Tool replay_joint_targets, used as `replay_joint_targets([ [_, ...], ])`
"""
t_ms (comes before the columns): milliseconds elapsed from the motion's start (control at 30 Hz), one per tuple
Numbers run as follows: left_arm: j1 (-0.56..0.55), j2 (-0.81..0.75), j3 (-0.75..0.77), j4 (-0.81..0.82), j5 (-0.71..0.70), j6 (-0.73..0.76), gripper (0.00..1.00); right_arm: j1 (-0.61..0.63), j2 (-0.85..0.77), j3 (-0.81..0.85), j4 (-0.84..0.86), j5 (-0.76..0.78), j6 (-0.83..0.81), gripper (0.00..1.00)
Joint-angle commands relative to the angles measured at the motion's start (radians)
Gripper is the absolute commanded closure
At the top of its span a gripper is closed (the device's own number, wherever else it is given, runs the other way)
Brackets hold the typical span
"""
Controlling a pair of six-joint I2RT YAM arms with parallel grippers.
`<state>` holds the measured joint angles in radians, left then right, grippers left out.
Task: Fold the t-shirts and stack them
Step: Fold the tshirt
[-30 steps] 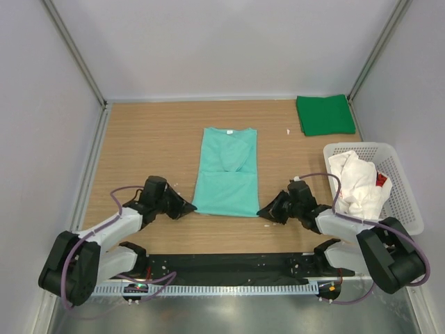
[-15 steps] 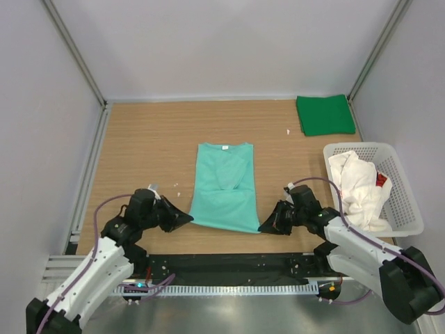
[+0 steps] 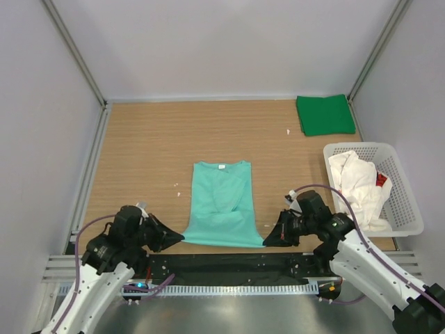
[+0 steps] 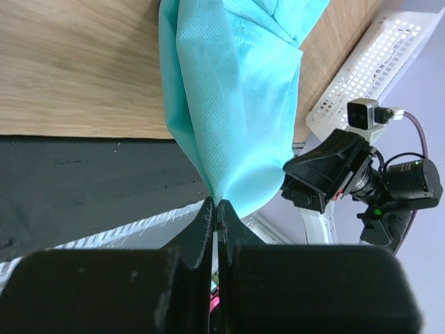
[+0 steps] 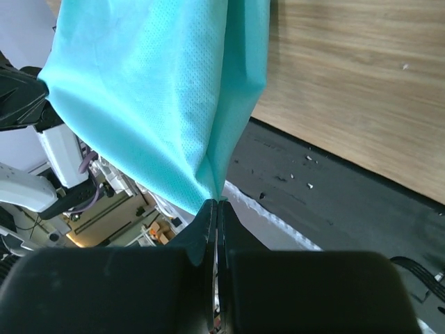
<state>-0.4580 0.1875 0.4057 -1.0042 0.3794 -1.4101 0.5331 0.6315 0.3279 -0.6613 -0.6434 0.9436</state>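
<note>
The mint-teal t-shirt (image 3: 221, 206), folded into a broad rectangle, lies lengthwise on the wooden table with its near hem at the table's front edge. My left gripper (image 3: 178, 238) is shut on the hem's left corner (image 4: 217, 198). My right gripper (image 3: 268, 240) is shut on the hem's right corner (image 5: 217, 197). The hem is stretched between them. The dark green t-shirt (image 3: 325, 115) lies folded at the back right. The white t-shirt (image 3: 357, 186) is crumpled in the basket.
A white plastic lattice basket (image 3: 407, 202) stands at the right edge of the table. A black strip (image 3: 222, 264) and a metal rail run along the near edge. Grey walls enclose the table on three sides.
Both grippers have pulled back toward the near edge, dragging the mint-teal shirt with them. Its hem has moved from the near part of the table to the front edge.
</note>
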Motion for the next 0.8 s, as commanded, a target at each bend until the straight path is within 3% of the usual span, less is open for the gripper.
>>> replay_joint_targets([
  [0, 0.004, 0.053, 0.050, -0.050, -0.031, 0.017, 1.00, 0.002, 0.000, 0.043, -0.126, -0.012, -0.013, 0.99],
  [533, 0.019, 0.538, 0.229, 0.226, -0.031, 0.145, 1.00, -0.027, 0.431, 0.276, 0.029, -0.162, -0.071, 0.99],
  [767, 0.096, 0.779, 0.407, 0.276, -0.008, 0.262, 1.00, -0.143, 0.614, 0.419, 0.040, -0.283, -0.103, 0.99],
])
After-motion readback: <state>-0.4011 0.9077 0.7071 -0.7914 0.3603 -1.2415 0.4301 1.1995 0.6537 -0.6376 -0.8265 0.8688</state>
